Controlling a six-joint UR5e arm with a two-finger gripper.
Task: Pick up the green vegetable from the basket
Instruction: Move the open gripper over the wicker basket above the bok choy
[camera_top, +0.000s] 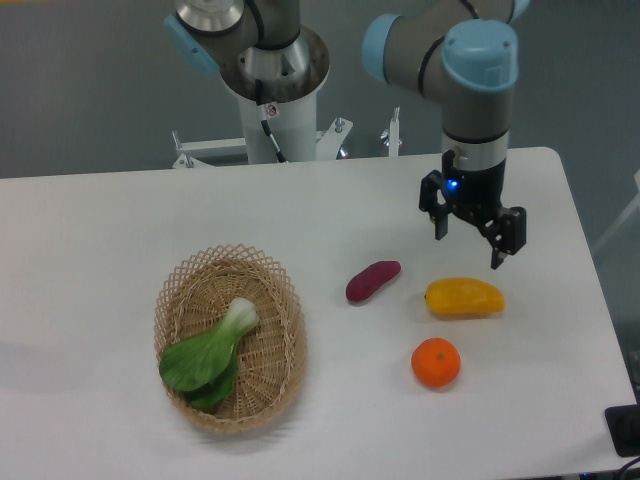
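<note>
Fixed camera, one robot arm w/ two-finger gripper (466, 237) over a white table (100, 240). Gripper hangs above the right half of the table, nearer the far edge than the near one; fingers (497, 252) point down, spread wide apart, nothing between them. A blue light glows on the wrist above the fingers.

Basket (283, 300): oval wicker, tan, open lacy rim, on the left-centre of the table toward the near edge. Green vegetable (208, 357) lies inside it, pale stem end toward the basket's far-right side, dark leaves toward its near-left rim; leaves rest on the basket floor, well apart from the gripper.

Other items, all on the table's right half, outside the basket: purple vegetable (372, 281) approx. mid-table, tilted; yellow pepper (464, 298) just right of it, below the gripper and not touching it; orange (435, 363) near the pepper, toward the near edge. Arm base (272, 90) stands beyond the far edge.
</note>
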